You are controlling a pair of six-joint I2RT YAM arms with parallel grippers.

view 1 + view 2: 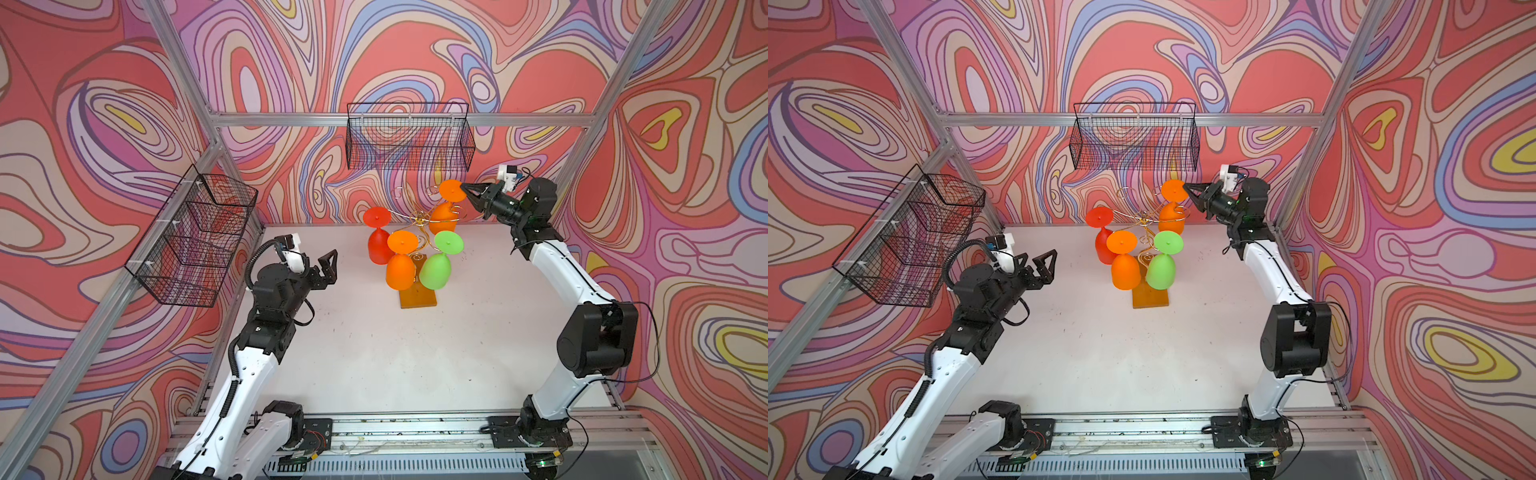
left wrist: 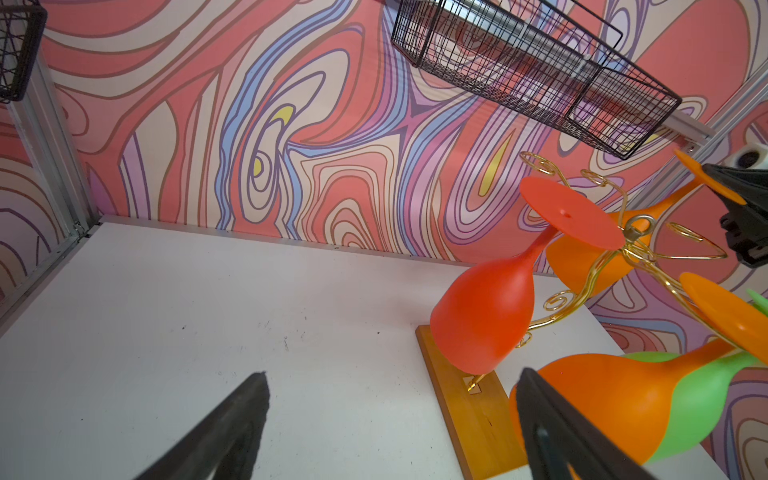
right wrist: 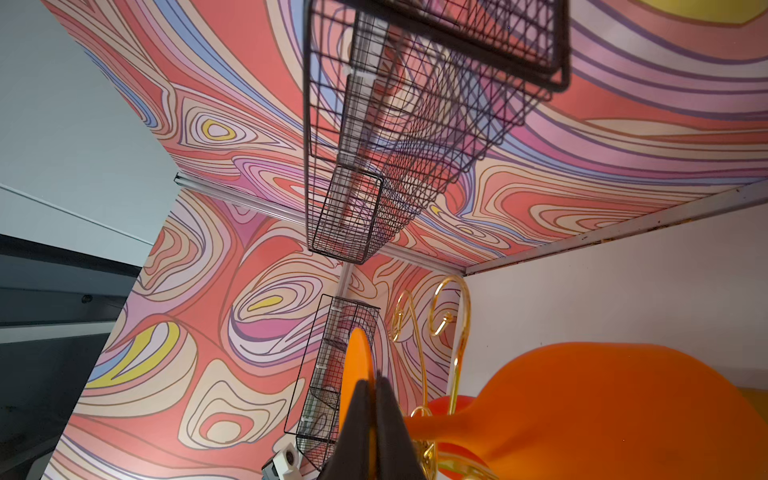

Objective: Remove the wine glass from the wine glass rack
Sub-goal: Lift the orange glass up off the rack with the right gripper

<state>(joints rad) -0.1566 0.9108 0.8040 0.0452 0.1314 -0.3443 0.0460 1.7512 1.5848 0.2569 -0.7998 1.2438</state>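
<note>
Orange wine glass (image 1: 442, 220) hangs foot-up, bowl-down; right tool (image 1: 464, 187) pinches its foot; left tool (image 1: 332, 269) spread.

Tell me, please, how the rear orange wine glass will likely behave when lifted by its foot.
Its matte, opaque look suggests the rear orange wine glass is light plastic, hardly fragile. The right hand pinches only the foot's rim, so the hanging bowl may swing or twist. Its stem might snag a hook of the wine glass rack.
</note>
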